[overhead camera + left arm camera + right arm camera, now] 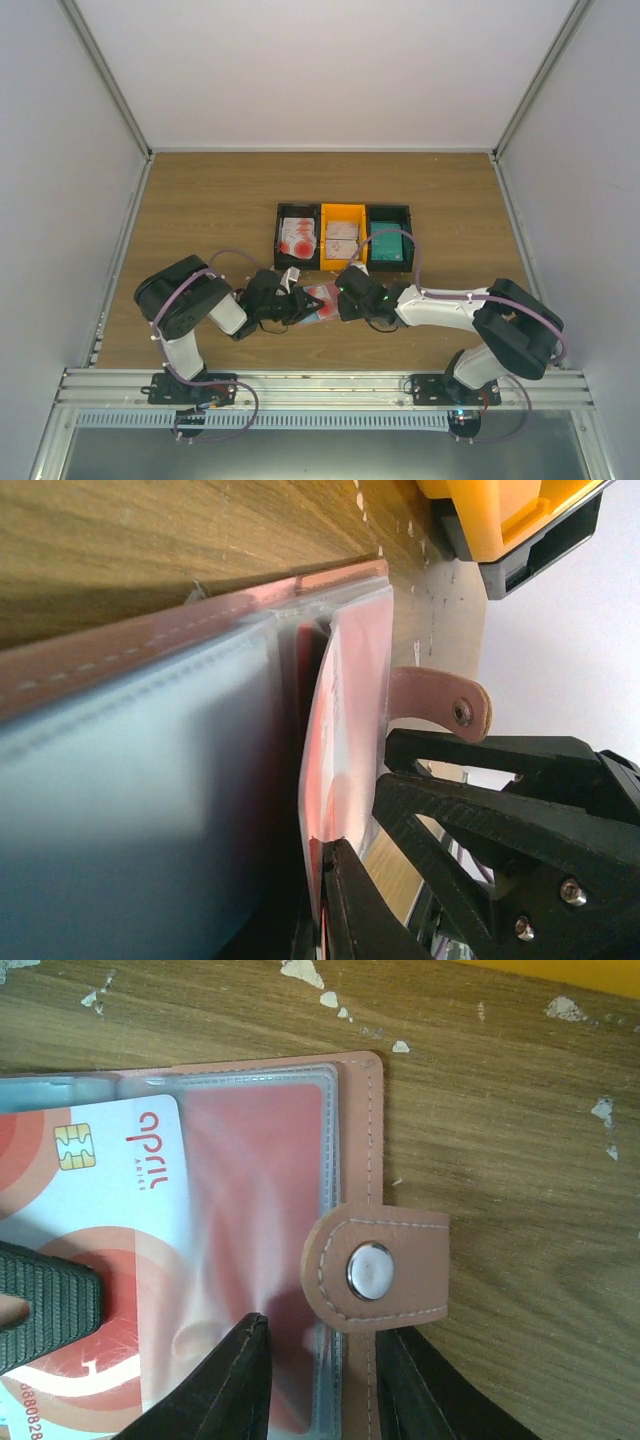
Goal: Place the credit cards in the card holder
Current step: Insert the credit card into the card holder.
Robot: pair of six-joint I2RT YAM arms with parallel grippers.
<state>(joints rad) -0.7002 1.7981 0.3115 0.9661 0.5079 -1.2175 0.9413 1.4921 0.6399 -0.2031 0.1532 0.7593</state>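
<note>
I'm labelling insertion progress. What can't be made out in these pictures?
- Top view: card holder mostly covered by left end effector and right end effector; too small.
- Left wrist: card holder blurred, too close.
- Right wrist: credit card cut off by left edge, partly under left end effector's finger.

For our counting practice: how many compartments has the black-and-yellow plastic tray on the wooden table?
3, side by side: left black compartment holding red-printed white cards, middle yellow compartment holding pale cards, right black compartment holding teal cards. None appears hidden.
</note>
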